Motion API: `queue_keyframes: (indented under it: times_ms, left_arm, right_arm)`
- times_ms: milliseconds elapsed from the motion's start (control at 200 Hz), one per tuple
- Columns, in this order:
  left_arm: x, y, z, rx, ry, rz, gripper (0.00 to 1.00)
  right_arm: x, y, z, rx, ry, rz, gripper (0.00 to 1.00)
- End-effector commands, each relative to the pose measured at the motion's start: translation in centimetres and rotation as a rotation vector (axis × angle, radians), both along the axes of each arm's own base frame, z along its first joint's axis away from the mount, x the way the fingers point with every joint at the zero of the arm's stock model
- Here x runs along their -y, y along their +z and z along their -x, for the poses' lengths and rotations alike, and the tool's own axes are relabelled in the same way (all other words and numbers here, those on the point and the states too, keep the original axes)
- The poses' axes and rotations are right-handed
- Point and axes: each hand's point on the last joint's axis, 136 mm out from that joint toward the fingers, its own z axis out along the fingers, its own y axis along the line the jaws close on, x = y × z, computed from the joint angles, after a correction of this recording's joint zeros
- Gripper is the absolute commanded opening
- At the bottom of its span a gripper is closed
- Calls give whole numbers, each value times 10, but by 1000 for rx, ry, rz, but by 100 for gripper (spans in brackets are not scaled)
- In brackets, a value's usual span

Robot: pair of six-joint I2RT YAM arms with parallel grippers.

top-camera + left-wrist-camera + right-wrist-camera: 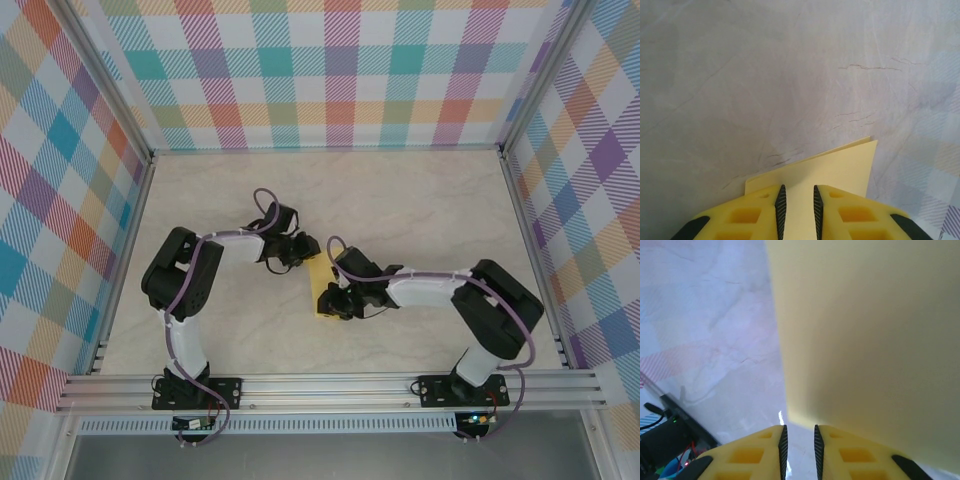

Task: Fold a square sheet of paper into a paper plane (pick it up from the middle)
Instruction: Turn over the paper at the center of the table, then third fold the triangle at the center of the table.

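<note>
Around the work area: pale marbled tabletop (420, 200), pastel plaid fabric walls (340, 70), silver aluminium frame rail (330, 385) at the near edge; black electronics box with coloured wires (665, 445).

Mid-table, between both tools: square sheet of paper (320, 283), thin, plain yellow, seen from above as a narrow upright strip. Left wrist view: paper (830, 170) with a doubled edge at its far corner.

Left gripper (799, 192) (298, 255): jaws narrowly parted, paper showing in the gap, no clamp evident.

Right gripper (799, 432) (332, 300): jaws narrowly parted, nothing between them.

Obscured: paper (870, 330) looms close and shaded, edges cut off; fold lines indistinct.
</note>
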Motion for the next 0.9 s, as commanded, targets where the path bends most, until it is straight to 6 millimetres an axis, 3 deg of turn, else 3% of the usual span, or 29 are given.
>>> queue_keyframes:
  times_ms: [0,140,305,520,895]
  left_arm:
    - [-2,7,8,-12,-69,-39,29]
    - [1,50,0,65,-83,-34,40]
    - [6,71,11,94,-102,-29,45]
    - [16,49,29,48,-140,-33,42]
    - [16,5,22,-22,-126,-84,36]
  right_arm:
    - [28,21,-17,83,-75,68,29]
    - [61,16,-33,58,-159,122,35]
    - [62,9,-37,13,-154,107,37]
    - [63,-3,-37,-7,-163,134,39]
    - [62,-14,-42,-20,-156,148,41]
